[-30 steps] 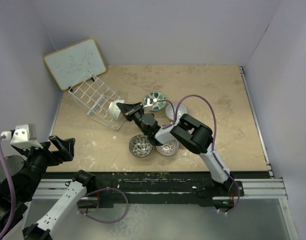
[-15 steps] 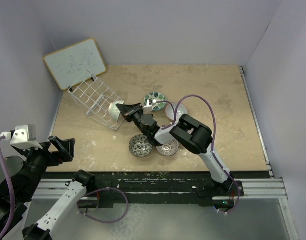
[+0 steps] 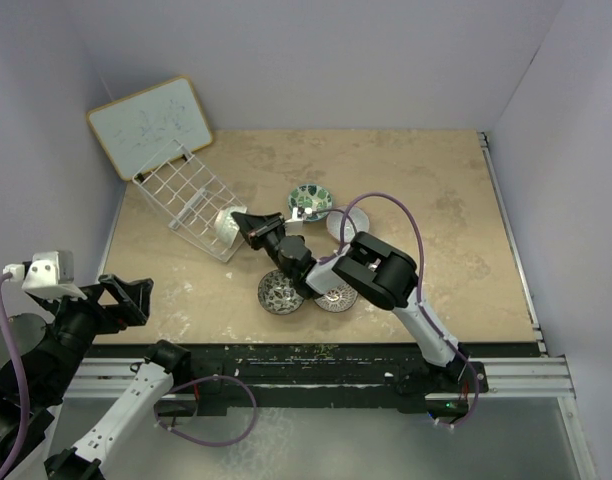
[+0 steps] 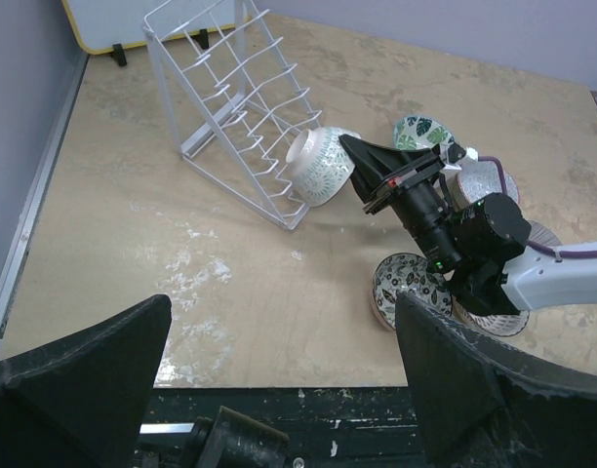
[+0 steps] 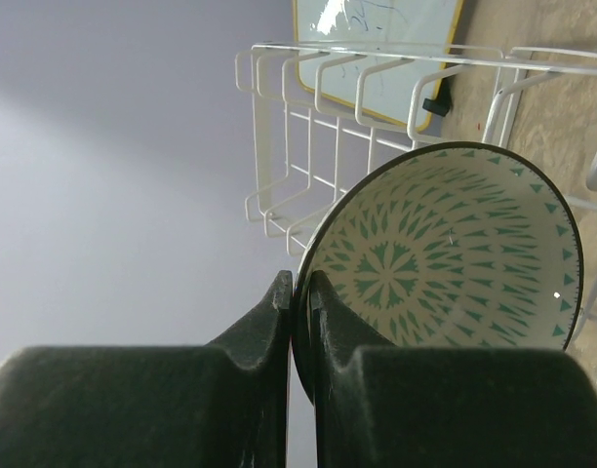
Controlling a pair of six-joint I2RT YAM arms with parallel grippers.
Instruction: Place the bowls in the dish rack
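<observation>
My right gripper [image 3: 248, 226] is shut on the rim of a bowl with a green-white triangle pattern inside [image 5: 445, 258]. It holds the bowl on edge against the near side of the tilted white wire dish rack [image 3: 191, 203]; the bowl [image 4: 318, 166] touches the rack's wires [image 4: 242, 107]. On the table lie a green leaf-patterned bowl [image 3: 309, 200], a radial white bowl [image 3: 344, 222] partly hidden by the arm, a black-white bowl [image 3: 280, 292] and a plain pale bowl [image 3: 337, 296]. My left gripper [image 3: 129, 292] is open and empty at the near left edge, far from the bowls.
A wood-framed whiteboard [image 3: 151, 125] leans on the back left wall behind the rack. The right arm and its purple cable [image 3: 386, 200] stretch over the bowls in the middle. Walls close off the left, back and right.
My right gripper has moved a little left and nearer with the bowl, pressing it against the rack, which shifted slightly left. The left arm has hardly moved.
</observation>
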